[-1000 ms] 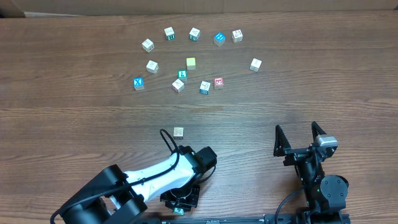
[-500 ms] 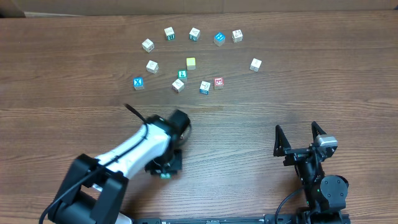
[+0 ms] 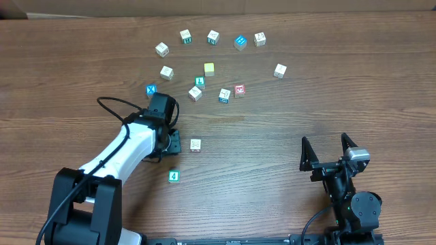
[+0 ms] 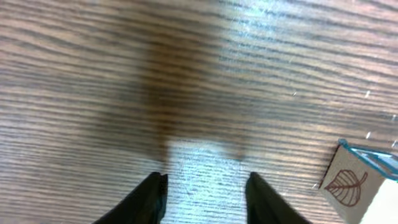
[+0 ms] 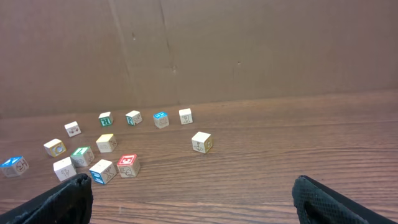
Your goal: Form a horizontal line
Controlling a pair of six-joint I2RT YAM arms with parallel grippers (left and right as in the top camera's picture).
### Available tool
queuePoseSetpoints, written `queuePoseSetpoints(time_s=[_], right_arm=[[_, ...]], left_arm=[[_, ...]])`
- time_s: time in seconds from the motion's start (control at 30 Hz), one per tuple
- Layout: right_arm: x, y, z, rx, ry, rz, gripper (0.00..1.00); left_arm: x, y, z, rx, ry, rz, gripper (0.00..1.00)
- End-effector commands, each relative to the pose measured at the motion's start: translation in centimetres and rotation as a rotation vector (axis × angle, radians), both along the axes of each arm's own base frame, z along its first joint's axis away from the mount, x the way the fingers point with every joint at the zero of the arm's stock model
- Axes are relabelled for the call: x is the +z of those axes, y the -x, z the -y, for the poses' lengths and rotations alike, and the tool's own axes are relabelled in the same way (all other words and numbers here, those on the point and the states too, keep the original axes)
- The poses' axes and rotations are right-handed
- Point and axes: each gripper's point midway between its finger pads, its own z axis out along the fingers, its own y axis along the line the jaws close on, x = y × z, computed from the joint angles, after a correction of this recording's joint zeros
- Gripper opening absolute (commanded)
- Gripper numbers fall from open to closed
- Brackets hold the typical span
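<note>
Several lettered wooden blocks lie scattered at the back of the table, among them a yellow one [image 3: 209,69], a blue X one [image 3: 151,90] and a red one [image 3: 239,89]; they also show in the right wrist view [image 5: 127,165]. A leaf-picture block [image 3: 195,144] lies alone mid-table and at the right edge of the left wrist view [image 4: 354,183]. A green "4" block [image 3: 174,176] lies nearer the front. My left gripper [image 3: 173,143] [image 4: 205,193] is open and empty over bare wood, just left of the leaf block. My right gripper [image 3: 327,146] [image 5: 199,205] is open and empty at the front right.
A white block [image 3: 280,70] lies apart at the right of the cluster. A brown cardboard wall [image 5: 249,43] stands behind the table. The left arm's body [image 3: 116,160] stretches diagonally from the front left.
My left arm has swung from the front edge back and to the left, ending beside the leaf block. The green block seen at its gripper earlier now lies free. The right arm has not moved.
</note>
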Motion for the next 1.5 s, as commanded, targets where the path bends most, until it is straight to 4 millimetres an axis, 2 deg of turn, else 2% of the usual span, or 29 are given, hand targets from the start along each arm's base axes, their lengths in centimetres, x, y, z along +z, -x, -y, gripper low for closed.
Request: queuePoseSetpoints(time_s=[0.0, 0.07, 0.2, 0.4, 0.8, 0.97, 1.17, 1.47], right_arm=[[-0.1, 0.0, -0.1, 0.004, 0.007, 0.008, 1.0], [-0.1, 0.0, -0.1, 0.004, 0.007, 0.008, 1.0], [-0.1, 0.0, -0.1, 0.004, 0.007, 0.008, 1.0], [-0.1, 0.0, -0.1, 0.004, 0.007, 0.008, 1.0], [-0.1, 0.0, -0.1, 0.004, 0.007, 0.008, 1.0], [-0.1, 0.0, -0.1, 0.004, 0.007, 0.008, 1.0], [-0.1, 0.0, -0.1, 0.004, 0.007, 0.008, 1.0], [-0.1, 0.0, -0.1, 0.004, 0.007, 0.008, 1.0]], left_arm=[[0.4, -0.2, 0.0, -0.025, -0.01, 0.0, 0.47], [0.3, 0.4, 0.3, -0.055, 0.01, -0.028, 0.54], [0.2, 1.7, 1.7, -0.156, 0.083, -0.079, 0.59], [-0.2, 3.7, 1.6, -0.156, 0.096, -0.157, 0.58], [-1.2, 5.5, 2.8, -0.199, 0.114, -0.193, 0.58], [-2.0, 6.9, 2.6, -0.181, 0.1, -0.227, 0.56], [-2.3, 7.6, 2.4, -0.179, 0.096, -0.245, 0.43], [-2.8, 8.6, 2.3, -0.162, 0.094, -0.27, 0.42]])
